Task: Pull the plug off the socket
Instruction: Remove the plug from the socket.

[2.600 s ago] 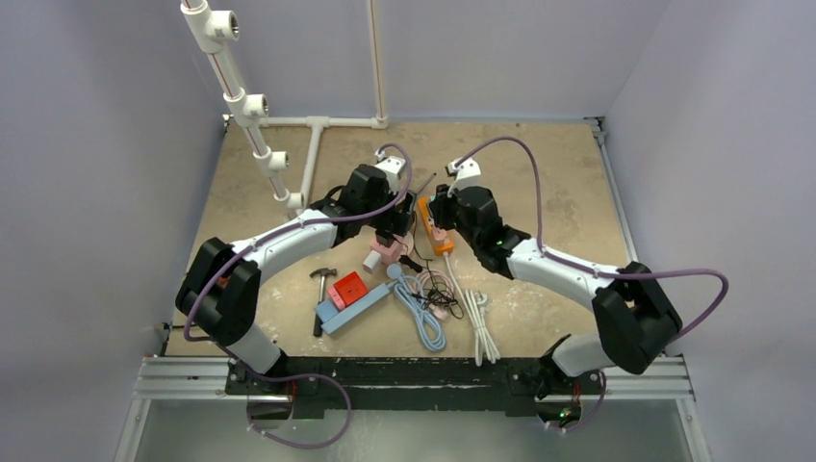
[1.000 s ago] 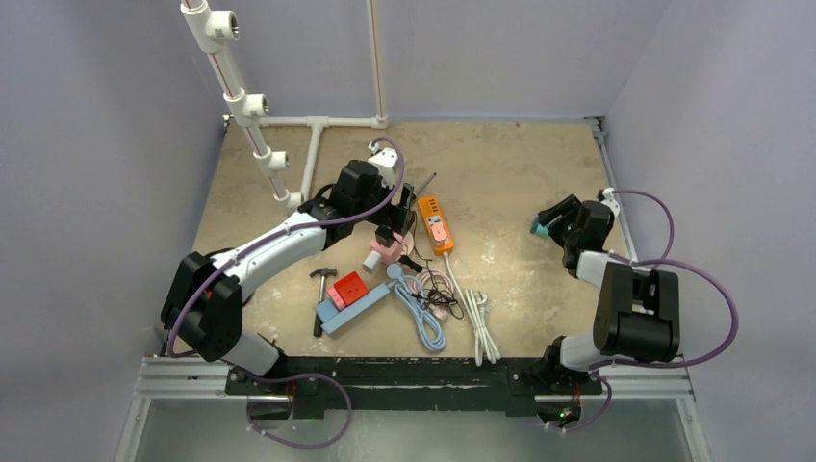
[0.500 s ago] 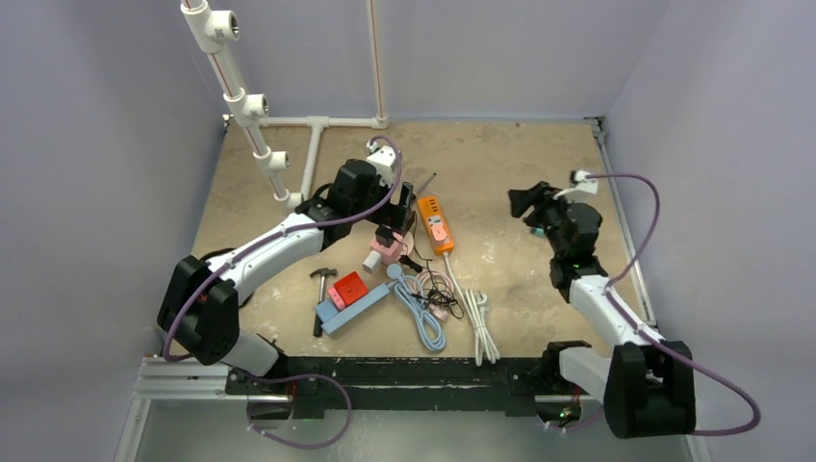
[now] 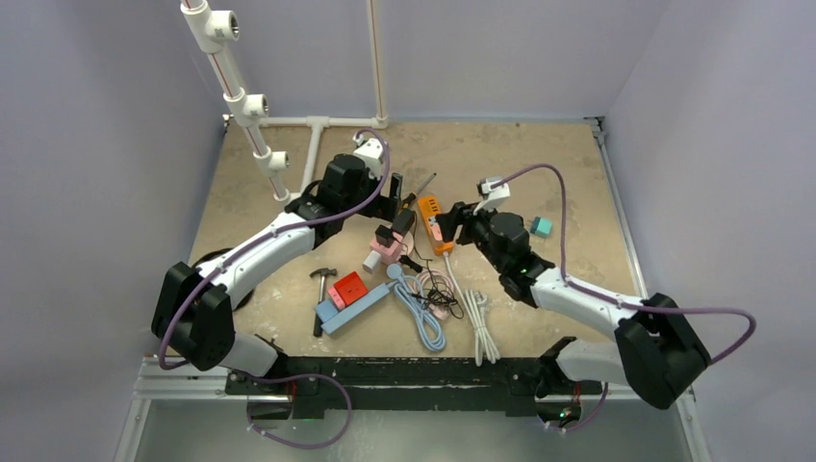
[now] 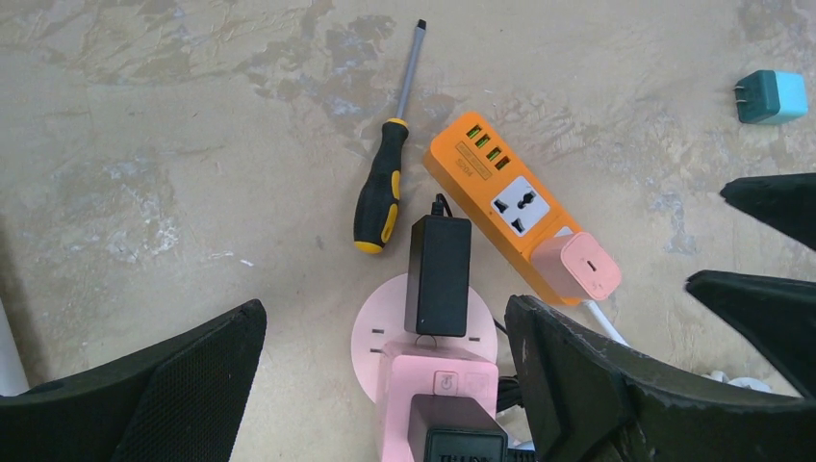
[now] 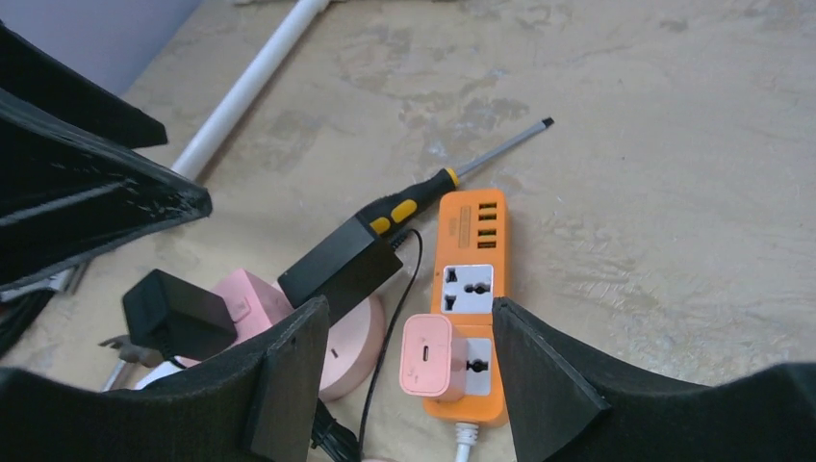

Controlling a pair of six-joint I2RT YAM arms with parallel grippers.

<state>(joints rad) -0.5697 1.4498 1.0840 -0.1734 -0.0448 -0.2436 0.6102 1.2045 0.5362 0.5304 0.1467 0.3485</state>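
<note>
The orange power strip (image 4: 435, 223) lies mid-table, with a pink charger plug (image 6: 428, 356) in its near socket. My right gripper (image 4: 457, 226) is open and hovers over the strip. In the right wrist view its fingers (image 6: 289, 375) stand on either side of the pink plug, not touching it. My left gripper (image 4: 396, 202) is open above a pink socket tower (image 5: 438, 385) that carries black adapters (image 5: 438, 274). The strip (image 5: 500, 197) and pink plug (image 5: 575, 271) also show in the left wrist view. A teal plug (image 4: 542, 227) lies loose to the right.
A black-and-yellow screwdriver (image 4: 416, 191) lies just behind the strip. A hammer (image 4: 320, 289), a red block (image 4: 348, 287), a blue box (image 4: 356, 310), and blue (image 4: 423, 313) and white (image 4: 476, 318) cables lie near the front. White pipes (image 4: 260, 135) stand at back left.
My right arm swung from the table's right side back over the orange strip, leaving the teal plug on the table. My left gripper drew slightly back and left.
</note>
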